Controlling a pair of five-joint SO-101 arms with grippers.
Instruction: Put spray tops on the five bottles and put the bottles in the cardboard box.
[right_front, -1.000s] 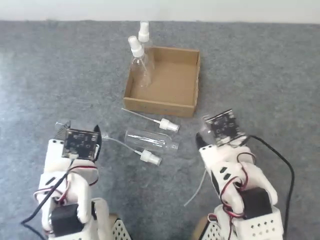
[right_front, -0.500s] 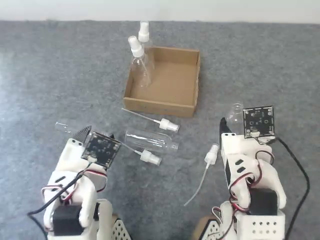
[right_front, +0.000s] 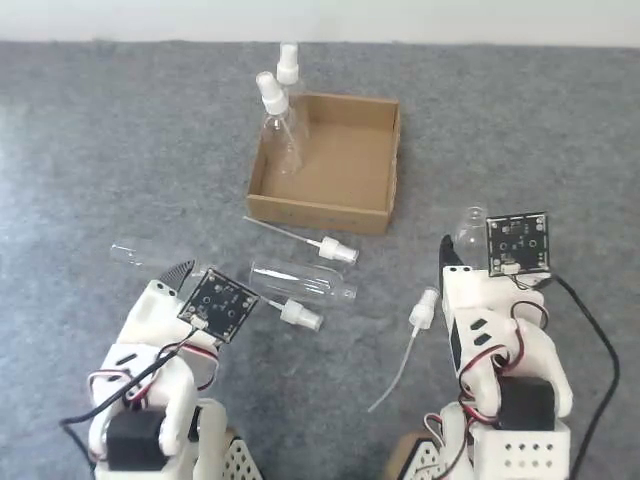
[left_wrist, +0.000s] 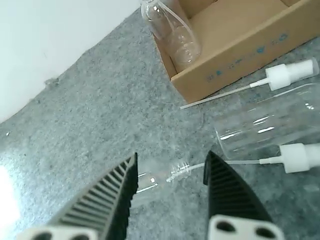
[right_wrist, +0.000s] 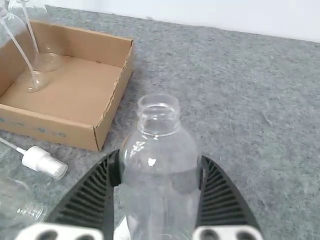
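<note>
While right end effector (right_wrist: 159, 167) grips upright bottle (right_wrist: 159, 142), left end effector (left_wrist: 171, 162) open near lying bottle (left_wrist: 152, 180)

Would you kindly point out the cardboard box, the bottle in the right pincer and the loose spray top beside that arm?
cardboard box (right_front: 330, 214), high view, on its front wall.
bottle (right_wrist: 159, 155), right wrist view, on its clear shoulder.
spray top (right_front: 424, 308), high view, on its white head.
</note>
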